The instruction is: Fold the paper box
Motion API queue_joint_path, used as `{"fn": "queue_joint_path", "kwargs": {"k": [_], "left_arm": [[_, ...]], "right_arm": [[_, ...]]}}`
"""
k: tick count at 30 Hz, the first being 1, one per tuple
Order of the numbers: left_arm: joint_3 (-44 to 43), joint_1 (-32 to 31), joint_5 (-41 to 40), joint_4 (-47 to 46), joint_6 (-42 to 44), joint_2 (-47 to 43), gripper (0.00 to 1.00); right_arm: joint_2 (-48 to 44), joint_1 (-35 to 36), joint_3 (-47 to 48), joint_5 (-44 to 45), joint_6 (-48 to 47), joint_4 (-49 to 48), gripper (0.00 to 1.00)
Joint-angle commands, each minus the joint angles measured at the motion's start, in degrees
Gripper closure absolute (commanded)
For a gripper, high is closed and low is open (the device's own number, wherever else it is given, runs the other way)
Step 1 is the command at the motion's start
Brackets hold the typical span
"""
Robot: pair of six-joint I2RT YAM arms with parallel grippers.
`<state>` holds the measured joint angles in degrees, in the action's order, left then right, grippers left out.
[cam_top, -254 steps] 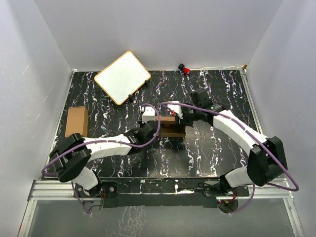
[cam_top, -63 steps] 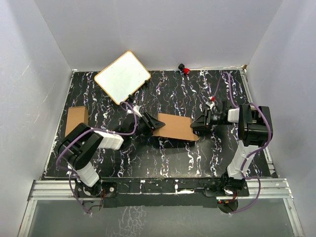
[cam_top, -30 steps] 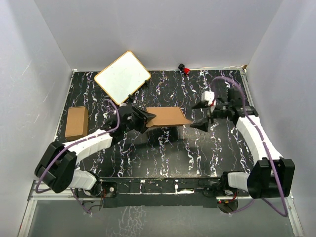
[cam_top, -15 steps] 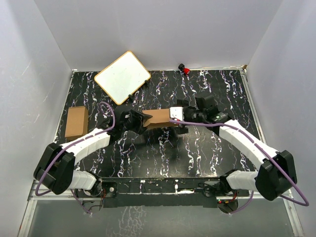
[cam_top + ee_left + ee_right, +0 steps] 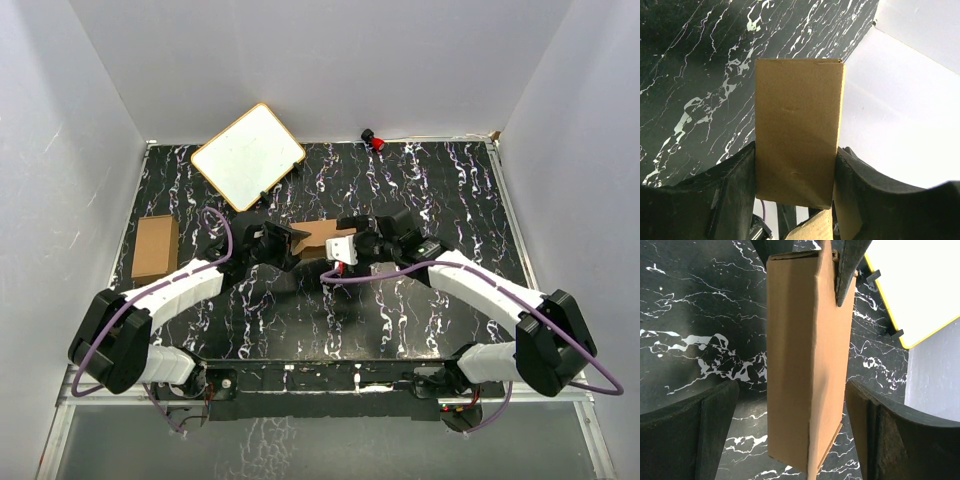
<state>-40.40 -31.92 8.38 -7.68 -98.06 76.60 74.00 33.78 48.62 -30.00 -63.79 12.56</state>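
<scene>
The small brown cardboard carton, the paper box (image 5: 322,234), looks held up in the air over the black marbled bench (image 5: 430,190). It is a little in front of the flat white board with a tan rim (image 5: 248,156) and off to that board's right. Its long side runs straight across from one claw to the other, like a stick held by its ends.

The left claw (image 5: 795,155) has the end nearer the white board. Its two black fingers press on both sides of the box, so it is pinching it.

The right claw (image 5: 791,390) is at the other end, the one farther from the white board. Its fingers are spread wide, one on each side of the box. Bench shows plainly between the box and one finger. The other finger is just beside the box, and I cannot tell if it brushes it.

So the box points end-first into the right claw's mouth. I think the next move is for that claw to squeeze in from both sides.

The left arm lies low and long, reaching in toward the box. The right arm bends in a wide curve, with its wrist turned back to face the left arm.
</scene>
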Motion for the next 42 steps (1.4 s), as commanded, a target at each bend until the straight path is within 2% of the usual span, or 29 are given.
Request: {"fn": "queue_joint_path", "kwargs": {"k": [1, 12, 19, 23, 30, 36, 42], "left_arm": [[-2.0, 0.5, 1.2, -1.6, -2.1, -0.6, 0.64], [-0.7, 0.5, 1.2, -3.1, -4.0, -0.9, 0.63], [0.2, 0.6, 1.1, -4.0, -4.8, -1.3, 0.62], [0.6, 0.5, 1.2, -4.9, -5.3, -1.4, 0.59], [0.9, 0.5, 0.8, -4.6, -5.3, -2.2, 0.47], [1.4, 0.5, 0.4, -4.7, -5.0, -2.9, 0.38], [2.1, 0.6, -0.3, -4.7, -4.4, -3.9, 0.24]], "right_arm": [[0.5, 2.1, -1.4, 5.2, -2.0, -7.6, 0.06], [2.6, 6.7, -4.4, 16.0, -2.3, -16.1, 0.21], [2.7, 7.3, -5.9, 17.7, -2.1, -18.6, 0.37], [2.6, 7.3, -6.2, 17.7, -1.6, -19.0, 0.42], [2.1, 7.3, -5.4, 16.4, 1.0, -17.7, 0.51], [1.8, 7.3, -5.1, 15.2, 2.7, -16.9, 0.55], [1.4, 6.6, -4.0, 13.9, 5.2, -15.7, 0.58]]}}
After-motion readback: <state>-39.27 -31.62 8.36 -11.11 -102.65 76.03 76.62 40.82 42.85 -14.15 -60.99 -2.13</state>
